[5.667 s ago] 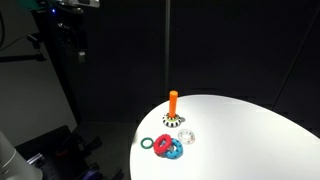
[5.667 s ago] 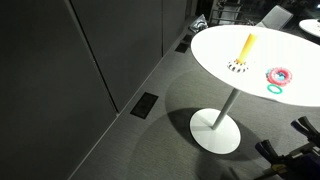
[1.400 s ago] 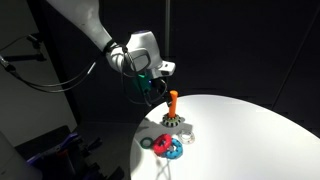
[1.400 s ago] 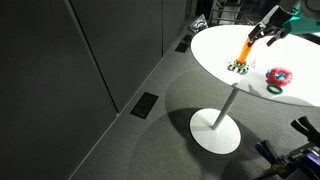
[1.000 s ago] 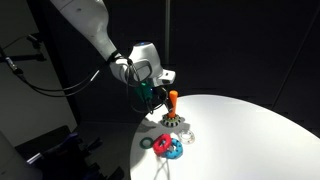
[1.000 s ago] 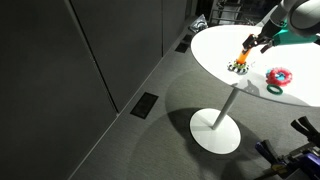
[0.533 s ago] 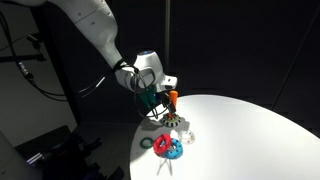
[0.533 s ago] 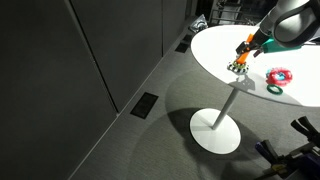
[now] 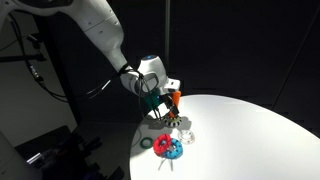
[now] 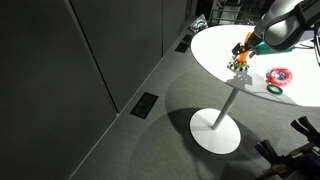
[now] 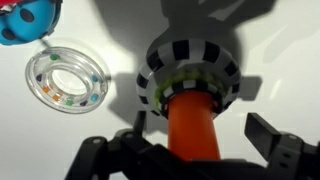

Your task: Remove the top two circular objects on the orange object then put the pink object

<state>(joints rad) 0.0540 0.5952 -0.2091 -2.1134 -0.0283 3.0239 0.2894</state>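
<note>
The orange object [image 11: 192,125] stands upright on the white table, also in both exterior views [image 9: 174,98] [image 10: 247,45]. Of the top two circular objects, a black-and-white toothed ring [image 11: 190,62] sits low on it, with a pale green ring edge [image 11: 160,86] just inside. My gripper [image 11: 200,126] is open and straddles the peg's upper part, one finger [image 11: 275,138] on each side, touching nothing. It appears beside the peg in both exterior views [image 9: 166,101] [image 10: 243,52]. The pink object [image 9: 166,144] [image 10: 277,75] lies on a blue ring [image 9: 172,151].
A clear ring with coloured beads [image 11: 70,78] [image 9: 186,137] lies close to the peg's base. A dark green ring [image 9: 147,143] [image 10: 275,89] lies by the pink and blue rings [image 11: 25,18]. The round table [image 9: 250,130] [image 10: 215,45] stands on a single pedestal; its edge is near the rings.
My gripper has come down and in toward the peg, and now stands around its upper part. The jaws stayed open. No ring has moved.
</note>
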